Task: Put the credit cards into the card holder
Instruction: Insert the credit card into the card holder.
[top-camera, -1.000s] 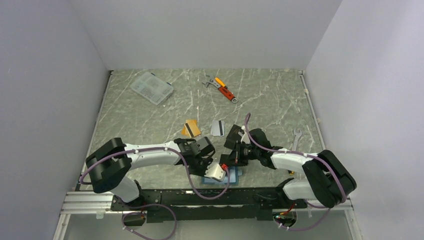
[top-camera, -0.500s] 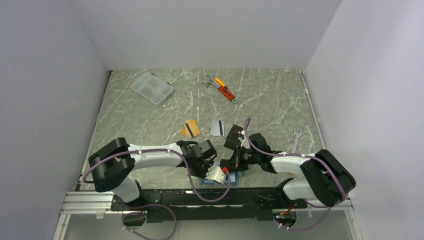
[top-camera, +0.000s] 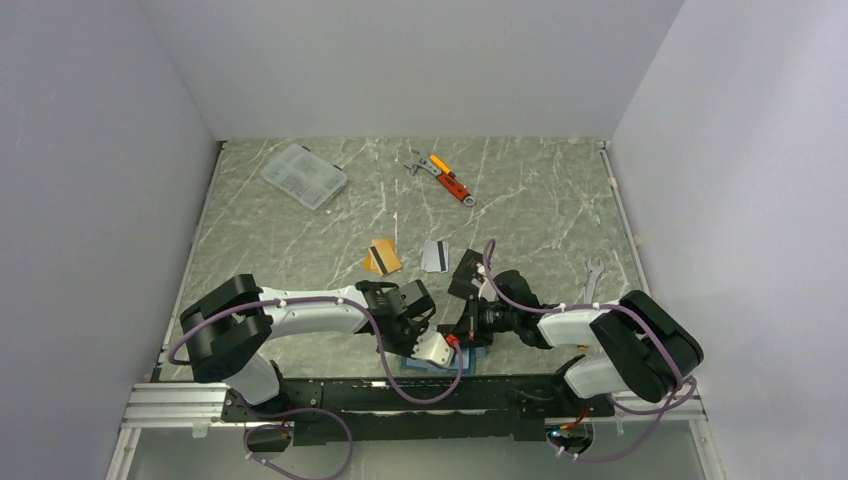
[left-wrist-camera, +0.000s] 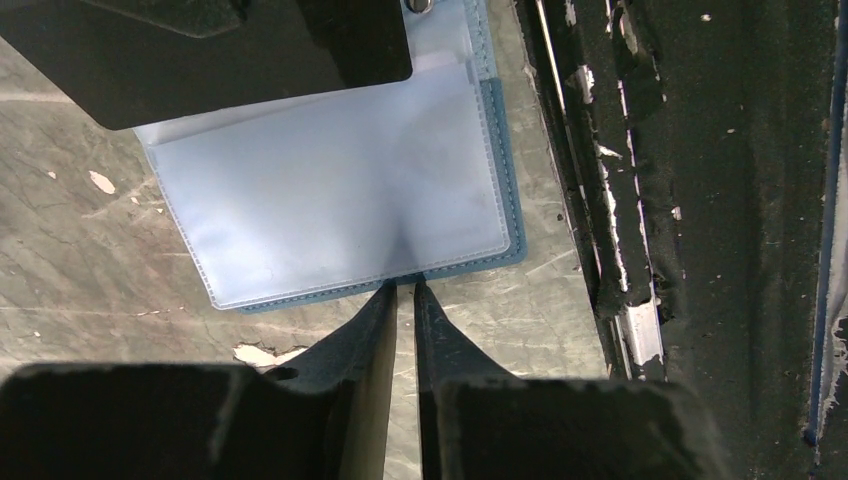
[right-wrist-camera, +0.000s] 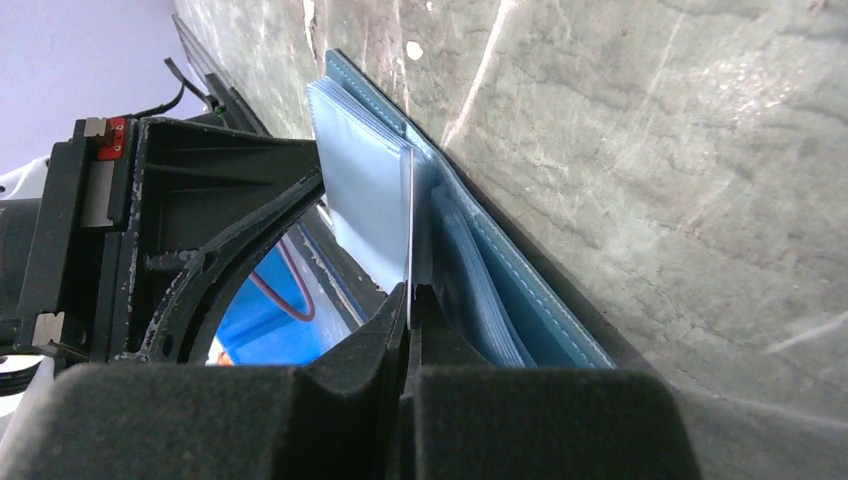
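Currently the holder (left-wrist-camera: 330, 190) lies open at the near edge of the bench (top-camera: 280, 250), between both claws. The right claw (right-wrist-camera: 410, 300) is pressed together on a thin pale-blue leaf of it, seen edge-on. The left claw (left-wrist-camera: 401, 292) has its fingers nearly together at the holder's rim; whether it grips the rim cannot be determined. The orange card (top-camera: 383, 257) and grey card (top-camera: 434, 254) lie flat farther up the bench, orange nearer the left arm, grey nearer the right. A flat black object lies just right of the grey card, toward the holder; the wrench (top-camera: 592, 274) lies off to the right.

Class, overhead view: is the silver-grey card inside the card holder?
No, the silver-grey card lies flat on the table, well apart from the card holder.
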